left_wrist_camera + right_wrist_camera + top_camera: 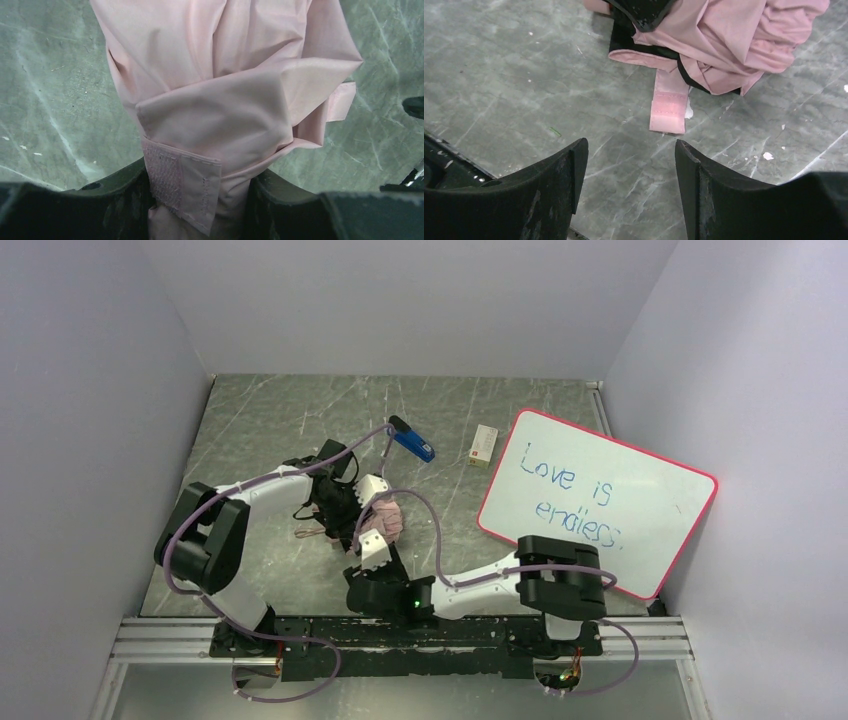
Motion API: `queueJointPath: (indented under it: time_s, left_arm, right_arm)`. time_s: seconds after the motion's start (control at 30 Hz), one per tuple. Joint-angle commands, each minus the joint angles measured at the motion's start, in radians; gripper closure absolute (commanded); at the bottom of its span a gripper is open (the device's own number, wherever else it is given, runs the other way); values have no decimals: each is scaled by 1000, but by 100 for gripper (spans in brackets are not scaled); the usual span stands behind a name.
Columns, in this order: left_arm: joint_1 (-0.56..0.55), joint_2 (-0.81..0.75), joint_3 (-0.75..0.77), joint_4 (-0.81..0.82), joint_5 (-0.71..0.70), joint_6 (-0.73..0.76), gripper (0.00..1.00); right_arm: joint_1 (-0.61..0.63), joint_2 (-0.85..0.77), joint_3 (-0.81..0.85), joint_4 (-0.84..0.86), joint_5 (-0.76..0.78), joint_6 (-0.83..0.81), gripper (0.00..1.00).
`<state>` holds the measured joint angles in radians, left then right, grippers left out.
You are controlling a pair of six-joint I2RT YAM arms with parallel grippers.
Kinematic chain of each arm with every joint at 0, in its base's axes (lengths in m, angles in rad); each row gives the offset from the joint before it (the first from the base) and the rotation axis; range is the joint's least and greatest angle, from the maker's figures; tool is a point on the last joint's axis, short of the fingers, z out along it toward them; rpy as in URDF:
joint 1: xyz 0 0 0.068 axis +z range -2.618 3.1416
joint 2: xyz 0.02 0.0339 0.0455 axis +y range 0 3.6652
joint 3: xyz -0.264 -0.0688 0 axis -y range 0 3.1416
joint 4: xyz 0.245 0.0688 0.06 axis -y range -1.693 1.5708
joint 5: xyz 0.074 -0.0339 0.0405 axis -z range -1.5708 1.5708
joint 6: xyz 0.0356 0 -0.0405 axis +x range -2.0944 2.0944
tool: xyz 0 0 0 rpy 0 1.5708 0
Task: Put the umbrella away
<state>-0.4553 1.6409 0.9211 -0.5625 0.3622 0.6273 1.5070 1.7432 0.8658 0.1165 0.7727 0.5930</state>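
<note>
Grey tabletop [260, 420], one pink umbrella [388, 518]

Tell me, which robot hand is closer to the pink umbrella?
Left. The left gripper is clamped around the umbrella; the right gripper hangs open over the table, short of its strap.

Both arms reach inward; left end effector [199, 200] clamps the umbrella [215, 100], right end effector [631, 172] hovers, jaws apart.

Table [260, 420]: grey, with pale lines like stone
Stapler [412, 443]: you see it blue and black, far middle
Small box [484, 445]: white, near its right side, not touching
Whiteboard [600, 498]: pink rim, tilted, on your right, says "Love is endless"
</note>
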Motion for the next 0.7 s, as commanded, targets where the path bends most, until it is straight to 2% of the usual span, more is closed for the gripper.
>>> queueJointPath:
  time_s: [0.0, 0.4, 0.67]
  left_arm:
    - [6, 46, -10, 19, -168, -22, 95]
    - [6, 52, 4, 3, -155, -25, 95]
    - [6, 57, 5, 3, -159, -28, 95]
  right_arm:
    - [-40, 33, 39, -96, -33, 109, 33]
    - [-143, 72, 78, -112, -166, 120, 32]
    - [-181, 128, 135, -255, -175, 153, 34]
